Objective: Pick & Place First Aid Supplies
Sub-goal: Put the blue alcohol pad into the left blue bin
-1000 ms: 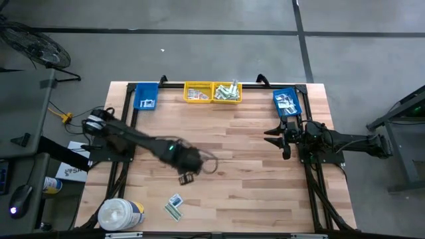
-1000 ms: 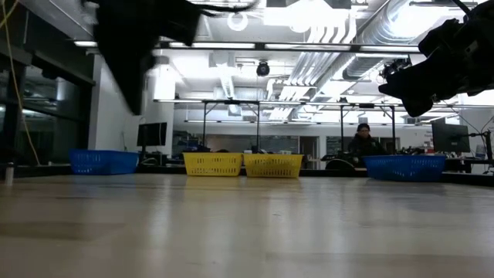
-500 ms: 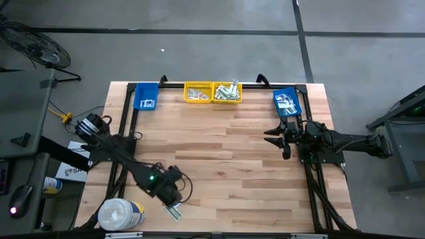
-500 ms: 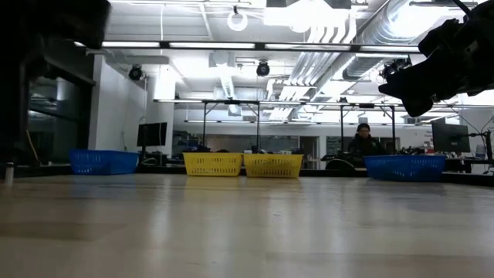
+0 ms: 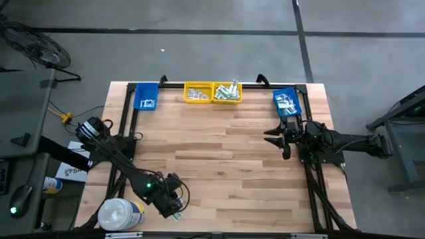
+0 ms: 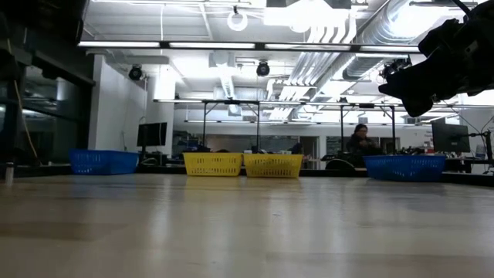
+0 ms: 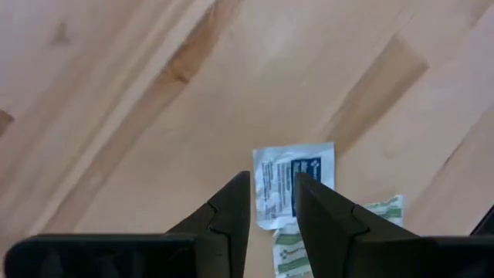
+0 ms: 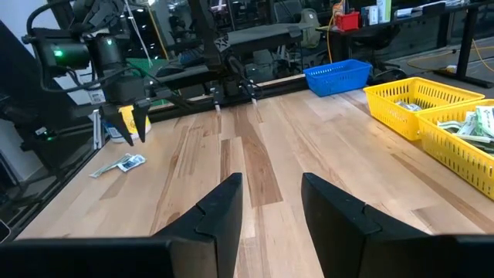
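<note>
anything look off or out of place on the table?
Nothing damaged. Two loose packets lie on the bare wood near the table's front edge, overlapping at an angle, outside any bin, by the white tub. The left end effector, open, hovers over them.

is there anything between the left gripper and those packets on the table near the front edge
Nothing visible. The left gripper hangs open above the white packet and green-white strips, with only bare table around them; the white tub stands off to the side.
</note>
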